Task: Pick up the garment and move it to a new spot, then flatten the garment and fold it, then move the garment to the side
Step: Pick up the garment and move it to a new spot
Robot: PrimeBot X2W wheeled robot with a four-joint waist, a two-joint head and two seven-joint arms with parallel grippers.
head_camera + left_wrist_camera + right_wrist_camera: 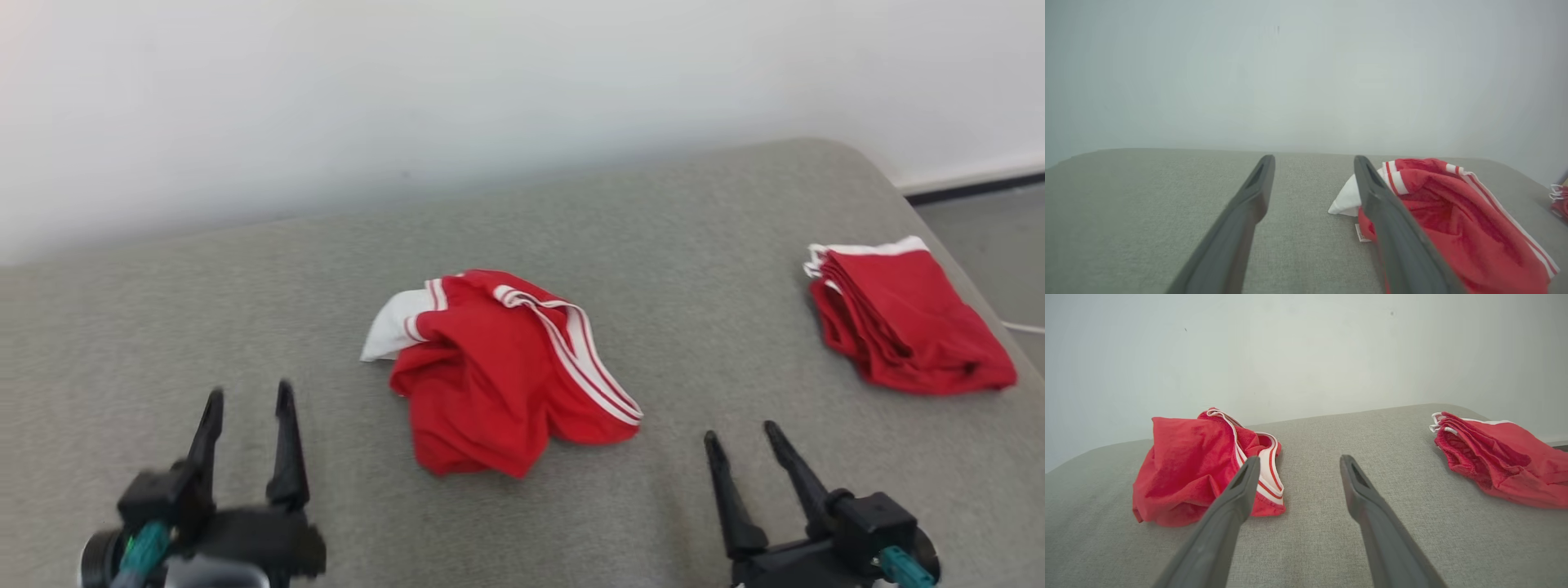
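Note:
A crumpled red garment with white stripes and a white panel lies in a heap on the middle of the grey surface. My left gripper stands open at the lower left, apart from the heap, nothing between its fingers. My right gripper is open at the lower right, also apart from it. In the left wrist view the garment lies just right of the open gripper. The right wrist view has the garment left of the open gripper.
A second red garment, folded, lies near the surface's far right edge and also appears as a folded garment in the right wrist view. A white wall rises behind. Floor drops off at the right.

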